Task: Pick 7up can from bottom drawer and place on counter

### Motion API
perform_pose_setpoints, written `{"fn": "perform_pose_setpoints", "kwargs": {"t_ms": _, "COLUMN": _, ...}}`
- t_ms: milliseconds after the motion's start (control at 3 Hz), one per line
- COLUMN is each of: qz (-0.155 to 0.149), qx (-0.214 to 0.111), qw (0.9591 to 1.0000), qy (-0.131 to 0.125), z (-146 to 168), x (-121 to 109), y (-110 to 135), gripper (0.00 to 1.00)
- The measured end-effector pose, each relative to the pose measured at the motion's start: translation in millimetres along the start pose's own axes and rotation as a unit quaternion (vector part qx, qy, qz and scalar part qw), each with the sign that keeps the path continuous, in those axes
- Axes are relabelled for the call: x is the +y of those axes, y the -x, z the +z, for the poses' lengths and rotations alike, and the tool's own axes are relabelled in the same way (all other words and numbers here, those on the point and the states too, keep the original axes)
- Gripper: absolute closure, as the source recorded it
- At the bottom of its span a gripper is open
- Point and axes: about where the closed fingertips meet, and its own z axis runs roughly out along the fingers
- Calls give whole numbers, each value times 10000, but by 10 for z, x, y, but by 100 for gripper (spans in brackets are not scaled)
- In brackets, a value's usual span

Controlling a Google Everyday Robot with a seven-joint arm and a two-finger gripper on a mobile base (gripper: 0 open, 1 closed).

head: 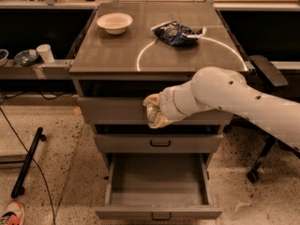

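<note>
- White bowl point(114, 21) sits at 10 o'clock on the bench point(117, 55), well apart from the action.
- 7up can point(150, 109) is off the drawer floor and in the air in front of the top drawer face, just below the bench's front edge at 6 o'clock.
- Gripper point(153, 115) is at the same spot. Fingers point(159, 122) look pinched round the can body, which is mostly hidden, with only a silvery-green patch showing.
- Bottom drawer point(159, 213) is pulled out at 6 o'clock of the cabinet, with nothing visible inside.
- Handling, my read:
  - It is a thin-walled aluminium can. It would be light if empty; I can't tell whether it is full.
  - The skin is smooth and slippery, and it dents under a hard squeeze.
  - Best hold is mid-body across the diameter with moderate force, keeping the axis upright for set-down.
  - The round base tips easily, so it should go down flat.
- White circle point(140, 60) marks the middle to 3 o'clock of the bench, and its open part looks like the drop zone.
- Dark blue snack bag point(177, 33) lies at 12 o'clock on the circle's arc, so keep the can clear of it.
- Arm point(234, 97) reaches in from 3 o'clock.
</note>
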Motion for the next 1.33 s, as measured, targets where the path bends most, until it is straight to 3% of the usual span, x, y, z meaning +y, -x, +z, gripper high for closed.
{"fn": "perform_pose_setpoints", "kwargs": {"t_ms": 333, "qz": 0, "qx": 0, "qw": 10000, "qy": 0, "z": 0, "x": 0, "y": 0, "gripper": 100}}
{"fn": "perform_pose_setpoints", "kwargs": {"t_ms": 667, "qz": 308, "qx": -64, "qw": 9995, "qy": -71, "z": -29, "x": -287, "y": -58, "gripper": 100}}
{"fn": "perform_pose_setpoints", "kwargs": {"t_ms": 1000, "qz": 769, "qx": -229, "qw": 9968, "qy": -29, "z": -24, "x": -731, "y": -200, "gripper": 100}}
{"fn": "perform_pose_setpoints", "kwargs": {"t_ms": 1333, "qz": 732, "qx": -239, "qw": 9967, "qy": -274, "z": -212, "x": -1027, "y": -201, "gripper": 100}}
